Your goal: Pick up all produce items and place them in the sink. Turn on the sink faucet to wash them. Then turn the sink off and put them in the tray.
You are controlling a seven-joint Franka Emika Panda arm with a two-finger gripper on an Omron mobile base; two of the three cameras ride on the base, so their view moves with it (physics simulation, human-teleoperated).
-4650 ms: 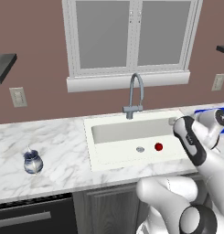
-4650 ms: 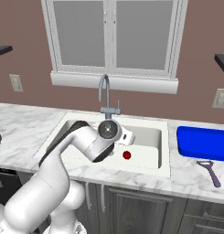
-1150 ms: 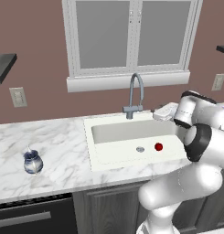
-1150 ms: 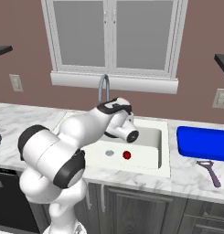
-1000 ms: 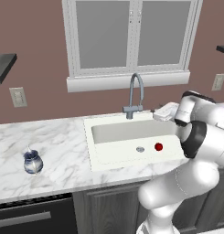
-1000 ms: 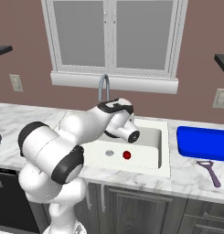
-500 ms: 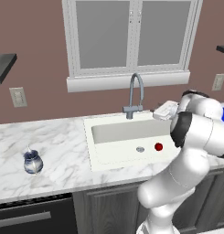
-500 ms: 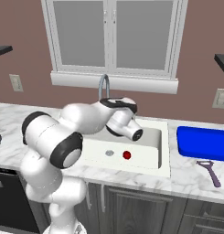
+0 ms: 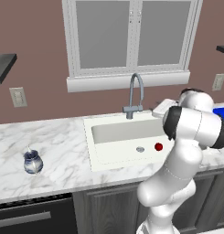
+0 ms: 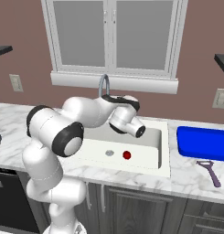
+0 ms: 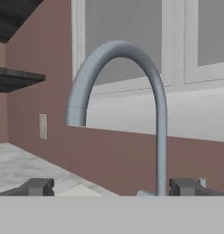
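Observation:
The small red fruit (image 9: pixel 158 146) lies on the floor of the white sink (image 9: pixel 114 131), just right of the round drain (image 9: pixel 140 149); the fruit (image 10: pixel 127 155) is free of the gripper. The grey gooseneck faucet (image 9: pixel 136 93) rises behind the basin. My hand (image 9: pixel 162 107) hovers at the sink's back right corner, level with the faucet's base. In the hand view my gripper (image 11: pixel 112 187) is open, its fingertips (image 11: pixel 38 186) wide apart, and the faucet (image 11: pixel 160 137) stands close ahead between them. The blue tray (image 10: pixel 202 142) lies on the counter right of the sink.
A blue-and-white jar (image 9: pixel 32 162) stands on the marble counter far left of the sink. A purple peeler (image 10: pixel 209 171) lies in front of the tray. The window sill (image 9: pixel 127 81) and brown wall run close behind the faucet.
The arm has risen from over the basin to the faucet's right side, and in the last second the forearm swung round while the hand stayed near the faucet's base. The fruit has not moved.

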